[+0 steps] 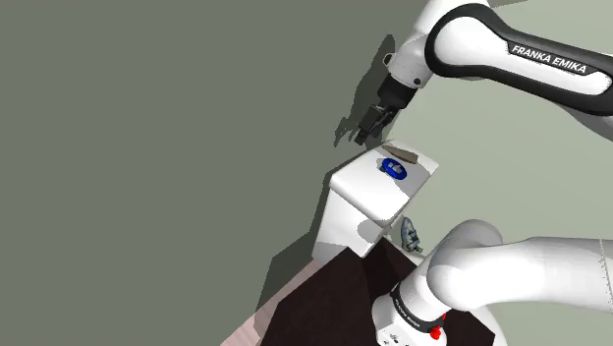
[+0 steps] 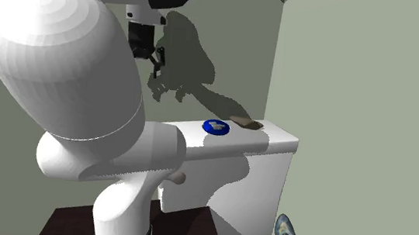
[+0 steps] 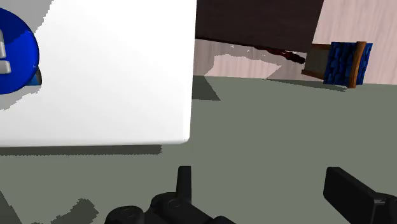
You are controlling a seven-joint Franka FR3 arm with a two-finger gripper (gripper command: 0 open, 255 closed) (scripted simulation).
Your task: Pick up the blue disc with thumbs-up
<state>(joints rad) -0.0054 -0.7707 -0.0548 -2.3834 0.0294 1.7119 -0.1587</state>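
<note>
The blue disc [image 1: 396, 168] with a pale thumbs-up mark lies flat on top of a white toilet tank [image 1: 359, 189]. In the second exterior view the disc [image 2: 215, 126] sits near the middle of the tank lid [image 2: 276, 139]. My black gripper [image 1: 371, 120] hangs in the air above and beyond one end of the tank, near the grey-green wall, well apart from the disc. Seen from the wrist, the gripper [image 3: 267, 188] is open with nothing between its fingers [image 3: 184, 181], in front of the wall beside the lid's corner [image 3: 127, 76]. The disc [image 3: 16, 54] is cut off at the picture's edge.
A small brownish block [image 1: 400, 152] lies on the lid just behind the disc. A clothes iron [image 1: 410, 234] stands on the floor beside the toilet. The dark brown stand [image 1: 324, 305] is below the tank. A blue chair-like object [image 3: 343, 62] stands farther off.
</note>
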